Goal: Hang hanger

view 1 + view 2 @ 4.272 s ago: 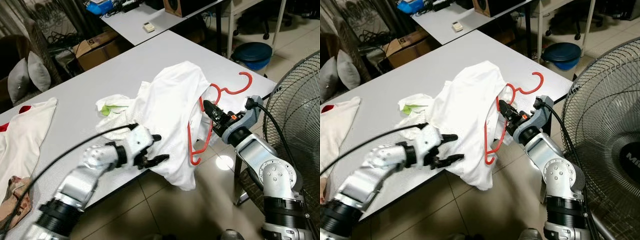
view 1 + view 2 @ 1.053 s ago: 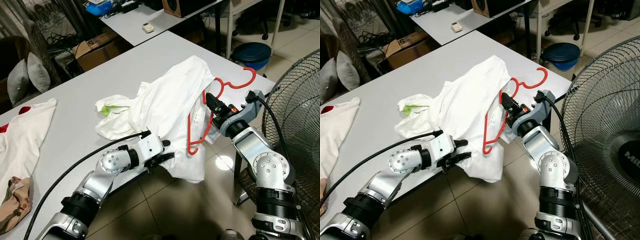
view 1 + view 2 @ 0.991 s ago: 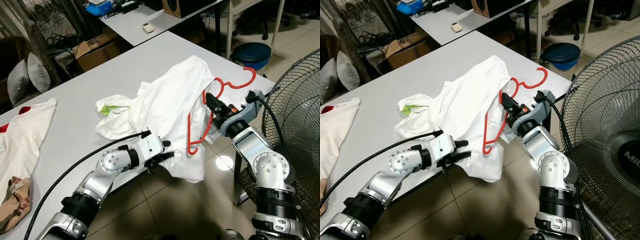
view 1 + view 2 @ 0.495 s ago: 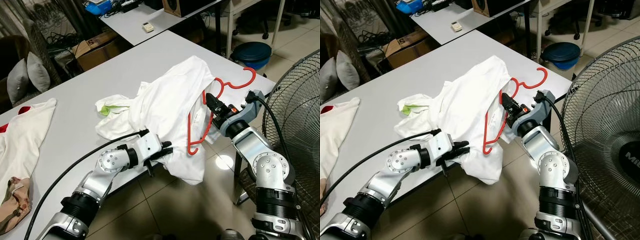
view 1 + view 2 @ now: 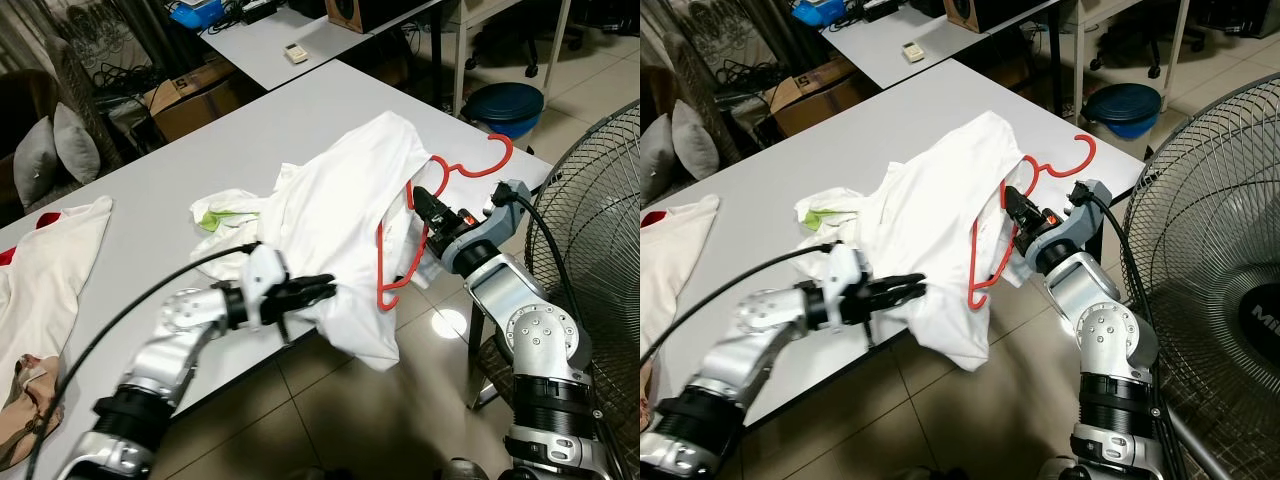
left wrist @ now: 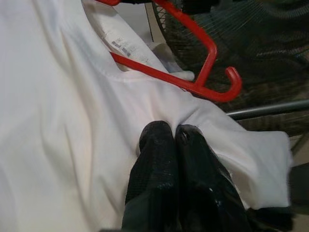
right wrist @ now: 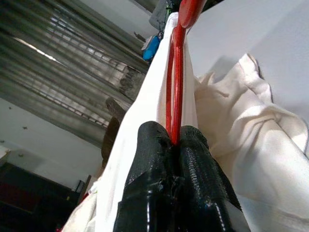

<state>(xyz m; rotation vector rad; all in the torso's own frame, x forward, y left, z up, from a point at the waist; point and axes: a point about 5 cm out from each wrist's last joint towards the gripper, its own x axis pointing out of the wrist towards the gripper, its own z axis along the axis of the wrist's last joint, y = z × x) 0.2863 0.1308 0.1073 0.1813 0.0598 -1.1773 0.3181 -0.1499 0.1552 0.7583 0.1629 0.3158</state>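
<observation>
A white shirt (image 5: 335, 195) lies bunched at the grey table's (image 5: 180, 165) front right corner, part of it hanging over the edge. A red hanger (image 5: 398, 262) sits partly inside the shirt, with its hook (image 5: 478, 165) sticking out toward the table corner. My right gripper (image 5: 424, 200) is shut on the hanger's body; in the right wrist view the red hanger (image 7: 176, 72) runs up from between the fingers (image 7: 149, 150). My left gripper (image 5: 322, 288) is shut on the shirt's shoulder at the table edge. In the left wrist view its fingertips (image 6: 161, 140) pinch white shirt fabric (image 6: 63, 111) just below the hanger's end (image 6: 212, 72).
A large standing fan (image 5: 590, 215) is close on the right, beside my right arm. A blue bin (image 5: 505, 105) stands beyond the table corner. A small white cloth with green (image 5: 222, 215) and a white and red garment (image 5: 45, 265) lie further left. A second table (image 5: 290, 50) is behind.
My left gripper went from open beside the shirt's shoulder to shut on it. The hanging cloth has lifted slightly. The right gripper still holds the hanger.
</observation>
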